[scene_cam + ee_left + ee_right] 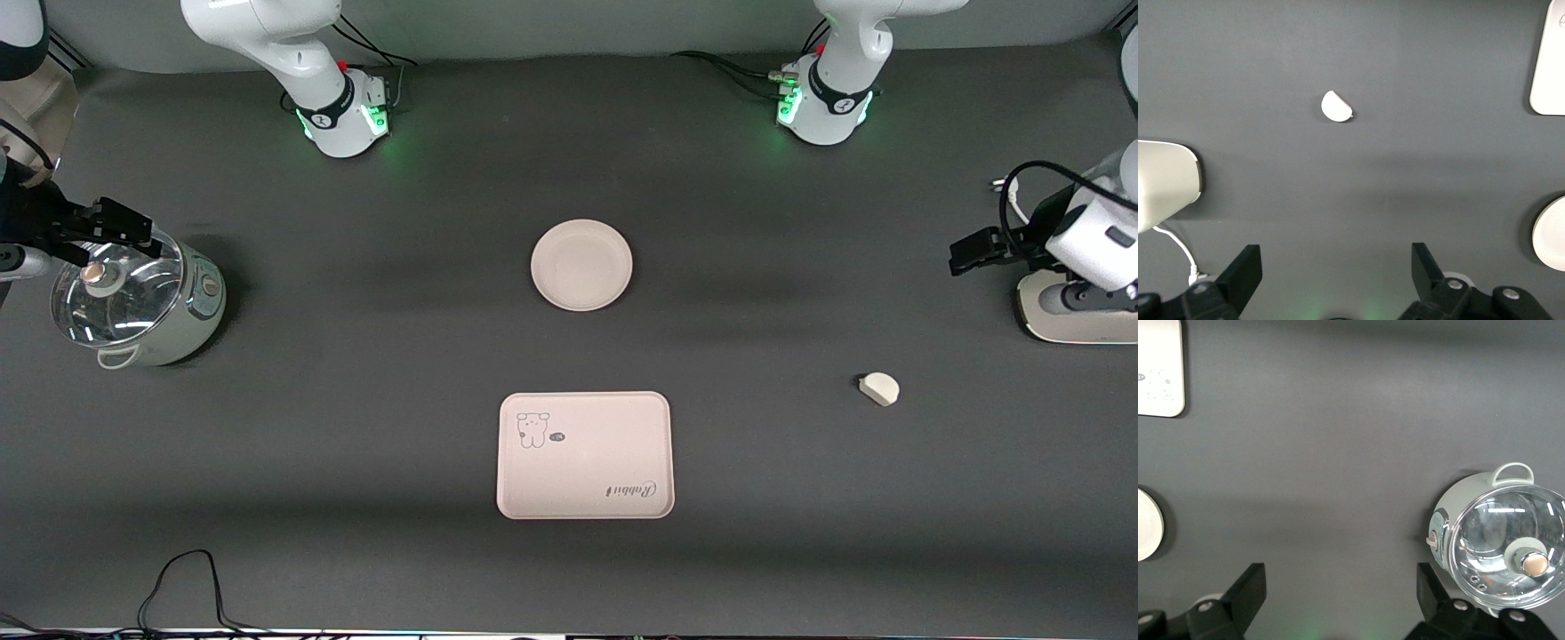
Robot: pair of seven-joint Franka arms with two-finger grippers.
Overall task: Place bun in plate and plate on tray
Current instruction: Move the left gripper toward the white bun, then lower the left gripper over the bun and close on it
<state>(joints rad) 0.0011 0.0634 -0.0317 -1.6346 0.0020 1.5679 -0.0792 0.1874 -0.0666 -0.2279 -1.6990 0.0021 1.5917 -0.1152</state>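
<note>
The left gripper point(1335, 270) has its fingers point(1245, 270) spread wide with nothing between them, and it hangs over the bench point(356, 311) at the left arm's end, above a white appliance base point(1076, 316). The right gripper point(1341, 593) is just as wide open and empty, waiting over the lidded pot point(133, 302) at the right arm's end.

The bun point(879, 388) lies alone on the bare bench, toward the left arm's end, nearer the front camera than the left gripper and well apart from both dishes. The plate point(581, 265) sits empty mid-bench; the tray point(584, 454) lies nearer the camera, apart from it.

The bun is small and rounded with one flat side, so fingers closing off-centre would likely squirt it sideways or roll it. The shallow plate offers only a thin rim to pinch; a slipping hold could tip it before it reaches the tray.
</note>
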